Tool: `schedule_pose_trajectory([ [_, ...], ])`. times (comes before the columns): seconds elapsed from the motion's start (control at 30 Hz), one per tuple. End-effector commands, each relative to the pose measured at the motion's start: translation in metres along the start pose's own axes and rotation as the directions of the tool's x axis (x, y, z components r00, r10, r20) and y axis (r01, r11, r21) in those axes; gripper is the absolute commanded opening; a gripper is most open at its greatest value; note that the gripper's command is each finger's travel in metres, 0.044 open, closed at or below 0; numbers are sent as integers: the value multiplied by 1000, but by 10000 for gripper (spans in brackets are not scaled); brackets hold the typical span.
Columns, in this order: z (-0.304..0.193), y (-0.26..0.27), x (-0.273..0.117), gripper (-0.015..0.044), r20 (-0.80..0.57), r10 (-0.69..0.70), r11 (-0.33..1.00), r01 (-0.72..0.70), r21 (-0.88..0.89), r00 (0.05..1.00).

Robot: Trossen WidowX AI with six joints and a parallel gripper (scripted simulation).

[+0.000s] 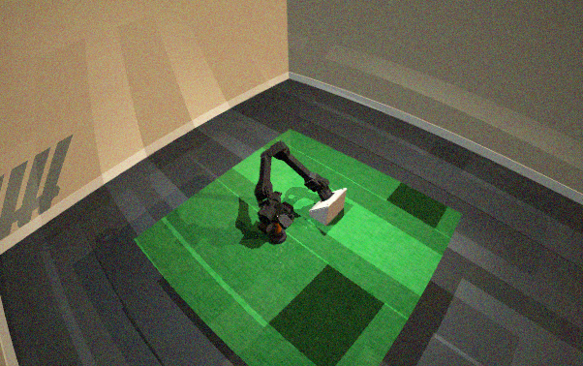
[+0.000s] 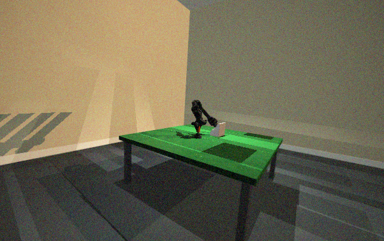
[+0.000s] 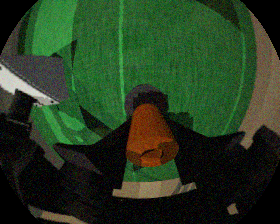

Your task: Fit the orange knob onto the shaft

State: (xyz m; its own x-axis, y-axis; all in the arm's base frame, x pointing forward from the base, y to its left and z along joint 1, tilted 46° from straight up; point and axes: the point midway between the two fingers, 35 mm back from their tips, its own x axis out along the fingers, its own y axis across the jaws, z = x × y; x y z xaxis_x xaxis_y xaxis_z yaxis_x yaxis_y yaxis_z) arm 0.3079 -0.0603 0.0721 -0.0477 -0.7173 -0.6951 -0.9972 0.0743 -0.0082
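My gripper (image 3: pixel 147 120) (image 1: pixel 278 227) (image 2: pixel 198 129) is shut on the orange knob (image 3: pixel 150 134) (image 1: pixel 279 228) (image 2: pixel 199 129). In the wrist view the knob points down at the round dark pedestal (image 3: pixel 147 97), whose rim shows just beyond the knob's far end. The knob hides the shaft. In the top view the pedestal (image 1: pixel 277 237) sits on the green table directly under the gripper. I cannot tell whether the knob touches the pedestal.
The green table (image 1: pixel 363 242) (image 2: pixel 182 148) carries a white wedge-shaped block (image 1: pixel 329 206) (image 2: pixel 218 131) (image 3: pixel 33 77) beside the arm's base, right of the pedestal. Dark green patches (image 1: pixel 326 310) mark the table top. The table edges drop to a dark floor.
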Motion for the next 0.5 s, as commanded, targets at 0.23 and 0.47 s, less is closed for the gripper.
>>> schedule_pose_trajectory([
  [0.23,0,0,2,0,0,-1,1000,1,-5,1000],
  [0.47,0,0,2,0,0,-1,1000,1,-11,1000],
])
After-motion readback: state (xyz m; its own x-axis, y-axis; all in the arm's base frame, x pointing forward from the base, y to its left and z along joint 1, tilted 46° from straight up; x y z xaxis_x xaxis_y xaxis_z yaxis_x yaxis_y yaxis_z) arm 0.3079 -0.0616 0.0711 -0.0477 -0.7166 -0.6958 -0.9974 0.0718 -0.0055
